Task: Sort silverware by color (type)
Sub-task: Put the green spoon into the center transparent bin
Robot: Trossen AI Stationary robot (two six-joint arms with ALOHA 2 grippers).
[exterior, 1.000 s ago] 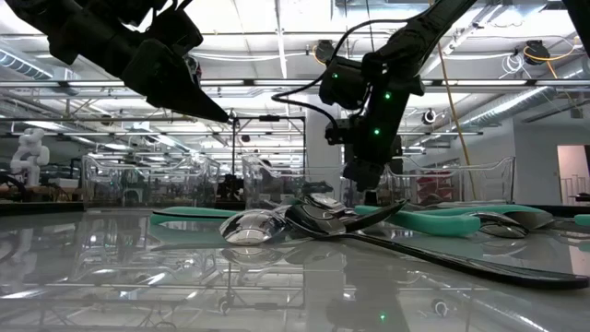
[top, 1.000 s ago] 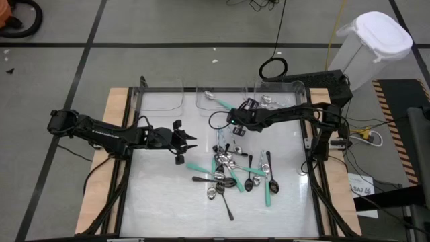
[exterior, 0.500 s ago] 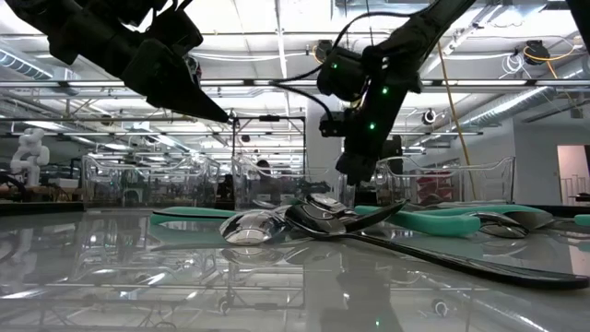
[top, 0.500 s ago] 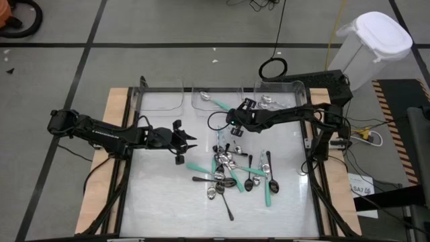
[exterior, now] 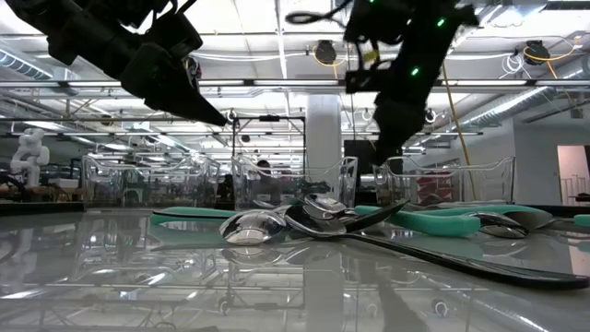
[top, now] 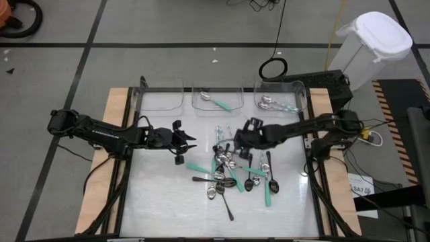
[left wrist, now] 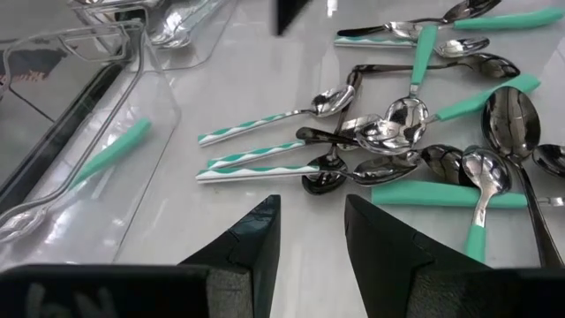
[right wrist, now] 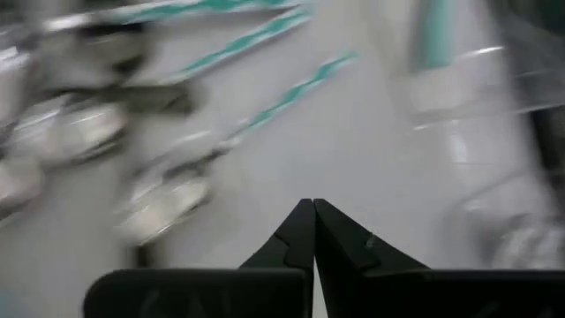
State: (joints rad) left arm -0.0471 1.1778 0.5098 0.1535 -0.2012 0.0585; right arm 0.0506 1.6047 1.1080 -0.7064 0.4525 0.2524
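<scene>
Cataloguing contents by position relative to the silverware pile (top: pixel 232 171) at the table's (top: pixel 161 202) centre:

- Silverware pile: black spoons, silver spoons with teal-green handles, and silver ones with striped handles, lying tangled and overlapping.
- Middle bin (top: pixel 218 99), beyond the pile at the far edge: holds one teal-handled spoon (top: pixel 215 100).
- Right bin (top: pixel 281 98), beyond the pile and to its right: holds several silver pieces.
- Left bin (top: pixel 163 98), beyond the pile and to its left: contents not discernible.
- Left gripper (top: pixel 190 140): raised above the table to the left of the pile, fingers partly spread, nothing between them.
- Right gripper (top: pixel 238 138): over the pile's far edge, fingers pressed together, nothing held.
</scene>
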